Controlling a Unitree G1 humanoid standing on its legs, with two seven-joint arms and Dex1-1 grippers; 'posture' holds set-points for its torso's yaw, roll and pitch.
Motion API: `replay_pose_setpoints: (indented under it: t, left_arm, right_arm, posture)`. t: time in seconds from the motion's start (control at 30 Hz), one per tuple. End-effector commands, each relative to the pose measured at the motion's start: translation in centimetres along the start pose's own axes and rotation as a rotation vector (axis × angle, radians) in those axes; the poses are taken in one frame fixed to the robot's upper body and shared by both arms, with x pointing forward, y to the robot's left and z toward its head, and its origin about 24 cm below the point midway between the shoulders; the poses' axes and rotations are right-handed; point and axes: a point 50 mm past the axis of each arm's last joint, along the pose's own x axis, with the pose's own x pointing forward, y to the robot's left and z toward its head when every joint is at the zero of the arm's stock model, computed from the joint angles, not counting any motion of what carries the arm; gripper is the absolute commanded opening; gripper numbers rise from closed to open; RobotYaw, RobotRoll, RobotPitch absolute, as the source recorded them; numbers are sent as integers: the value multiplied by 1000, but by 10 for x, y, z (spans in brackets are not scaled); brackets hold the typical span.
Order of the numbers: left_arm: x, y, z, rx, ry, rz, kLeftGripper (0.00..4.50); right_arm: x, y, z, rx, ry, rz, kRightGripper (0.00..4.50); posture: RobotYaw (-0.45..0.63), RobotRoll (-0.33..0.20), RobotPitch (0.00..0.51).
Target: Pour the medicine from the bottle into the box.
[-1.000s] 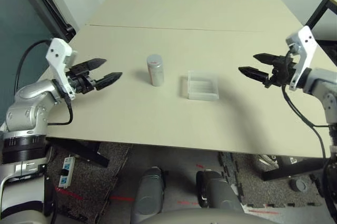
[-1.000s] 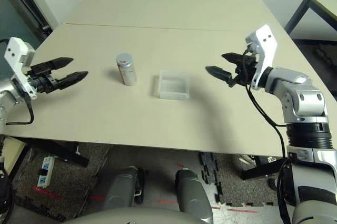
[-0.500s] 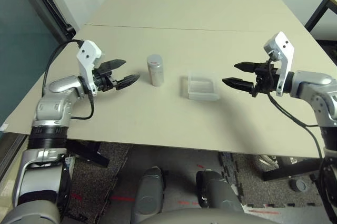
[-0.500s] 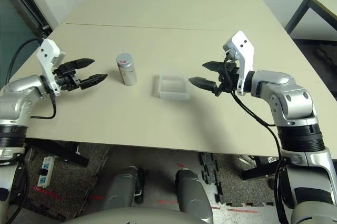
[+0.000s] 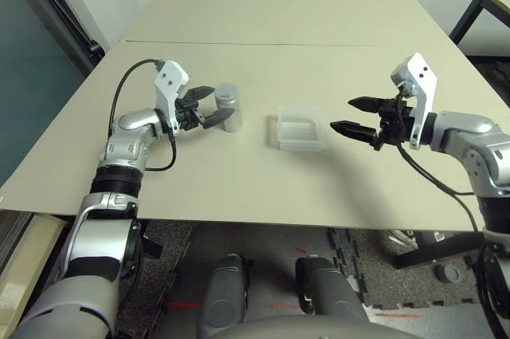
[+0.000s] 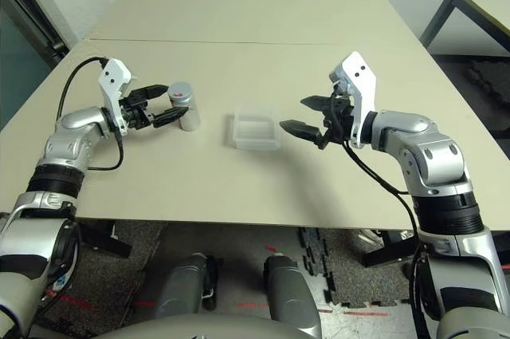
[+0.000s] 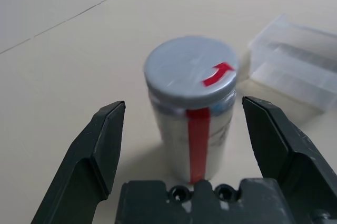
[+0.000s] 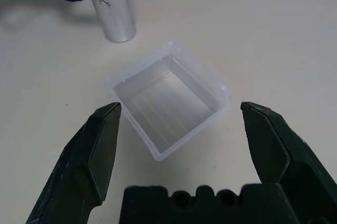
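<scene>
1. Bottle, small silver-grey metal cylinder with red-marked grey cap, upright on pale table, left of box.
2. Left black two-fingered gripper: fingers spread, at bottle.
3. Clear shallow rectangular plastic box: empty.
4. Right black two-fingered gripper: fingers spread, near box.

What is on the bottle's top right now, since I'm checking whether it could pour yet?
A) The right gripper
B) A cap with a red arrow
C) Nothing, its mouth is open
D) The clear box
B: the bottle stands upright with its grey cap on, and a red arrow shows on top of it.
</scene>
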Motion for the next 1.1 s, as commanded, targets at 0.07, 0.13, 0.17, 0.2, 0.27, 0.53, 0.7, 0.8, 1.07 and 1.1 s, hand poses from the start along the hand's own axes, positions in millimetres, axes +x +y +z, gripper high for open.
replay_pose_setpoints:
  t: [0.07,0.13,0.17,0.2,0.27,0.53,0.7,0.8,1.07,1.1]
  left_arm:
    - [5,-1,-8,2,27,5,4452]
    - [6,0,-10,2,32,8,4452]
    - [6,0,-11,1,34,9,4452]
    - [8,-1,-12,0,37,8,4452]
    - [11,-1,-13,-2,39,7,4452]
    - [20,-4,-20,-16,61,4,4452]
    - [26,-9,-24,-25,70,-3,4452]
    - [29,-10,-27,-28,77,-4,4452]
    - [33,-12,-30,-39,86,8,4452]
    - [33,-11,-29,-40,82,15,4452]
  right_arm:
    - [0,4,0,-4,-9,3,4500]
    - [0,4,0,-4,-11,1,4500]
    - [0,5,1,-4,-13,0,4500]
    - [0,5,1,-3,-17,-2,4500]
    - [1,5,2,-3,-21,-3,4500]
    - [-2,6,3,5,-27,-19,4500]
    - [-2,7,3,9,-31,-24,4500]
    - [-2,8,4,15,-35,-27,4500]
    - [-2,10,6,21,-41,-31,4500]
    - [-2,10,6,22,-40,-31,4500]
  posture:
    - [-12,0,83]
    - [-16,0,82]
    - [-19,0,81]
    - [-20,0,81]
    - [-25,0,82]
    - [-40,0,83]
    - [-48,0,86]
    - [-54,0,91]
    - [-58,0,104]
    - [-57,0,106]
